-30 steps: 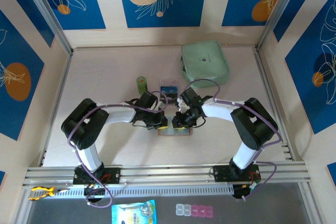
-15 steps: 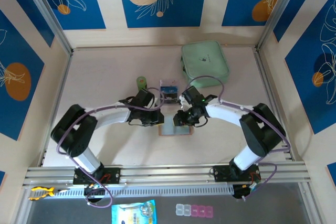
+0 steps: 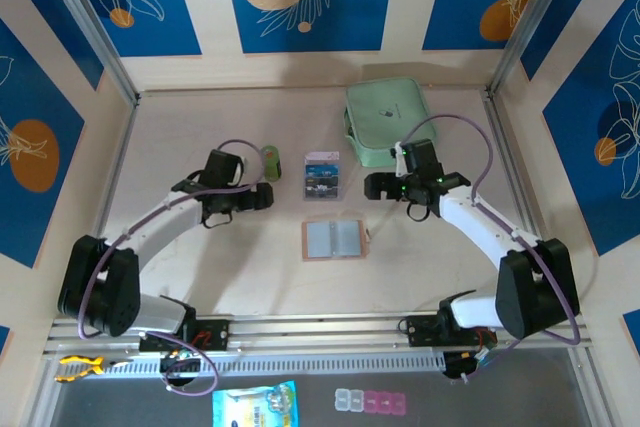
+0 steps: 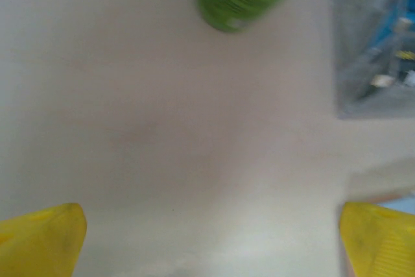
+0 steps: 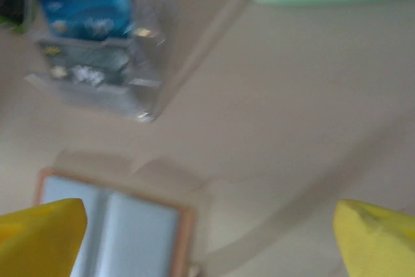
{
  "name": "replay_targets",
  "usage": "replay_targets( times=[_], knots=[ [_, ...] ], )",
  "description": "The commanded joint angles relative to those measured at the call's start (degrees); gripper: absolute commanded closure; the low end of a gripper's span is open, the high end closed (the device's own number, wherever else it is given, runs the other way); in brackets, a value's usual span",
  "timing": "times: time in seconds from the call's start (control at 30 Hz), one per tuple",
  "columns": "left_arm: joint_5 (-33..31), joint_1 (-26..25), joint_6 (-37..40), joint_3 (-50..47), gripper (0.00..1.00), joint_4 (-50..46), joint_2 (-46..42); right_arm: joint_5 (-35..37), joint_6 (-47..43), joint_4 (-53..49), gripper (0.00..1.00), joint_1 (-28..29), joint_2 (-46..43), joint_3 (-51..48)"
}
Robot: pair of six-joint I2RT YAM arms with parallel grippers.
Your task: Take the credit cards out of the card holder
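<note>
Top external: left claw (image 3: 266,195), right claw (image 3: 369,185) both spread empty; card holder (image 3: 331,240) open

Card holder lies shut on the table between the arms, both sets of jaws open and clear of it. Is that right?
Not quite: the card holder lies open and flat, its grey pockets facing up, as the top external view shows. The rest holds: it is on the table between the arms, and both sets of jaws are open and clear of it.

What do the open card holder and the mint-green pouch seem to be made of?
Card holder: probably leather or imitation leather, matte tan-pink border; smooth grey-clear pockets inside look like plastic. Mint-green pouch: soft matte fabric or synthetic leather, judging by rounded, padded corners; which one I cannot tell.
</note>
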Motion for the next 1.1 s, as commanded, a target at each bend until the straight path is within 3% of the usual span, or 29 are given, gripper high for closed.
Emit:
replay_targets(
  times=[0.0,0.13,0.3,0.47,0.6,0.73,0.9,1.07],
  knots=[
    [-12.17,2.55,8.22,-1.42,0.00,-0.71,-1.40,4.90,-3.32,8.20,0.01,-4.95,1.14,-3.04],
    [-23.99,5.23,13.94,-4.03,0.00,5.40,-1.49,4.58,-6.04,18.88,0.01,-10.39,3.24,-6.77],
    [-28.98,9.30,16.06,-8.57,0.00,16.31,-1.45,3.49,-7.06,37.21,0.01,-16.08,5.05,-14.85],
    [-26.09,10.67,23.98,-16.35,0.00,40.62,2.63,1.50,-7.50,48.07,0.01,-17.22,6.29,-17.52],
    [-23.49,12.38,26.27,-16.11,0.01,49.70,6.54,0.88,-8.38,55.46,0.01,-16.45,9.24,-19.51],
    [-13.54,16.28,23.82,-16.94,0.01,55.61,9.07,0.42,-10.18,60.22,0.01,-15.13,9.43,-22.01],
    [-6.91,16.48,25.59,-19.32,0.01,59.45,8.75,-6.04,-11.56,65.89,0.01,-16.22,11.22,-24.51],
    [-4.02,16.56,26.69,-27.48,0.01,77.28,11.44,-6.86,-11.22,65.87,0.01,-16.65,11.26,-24.46]
  ],
)
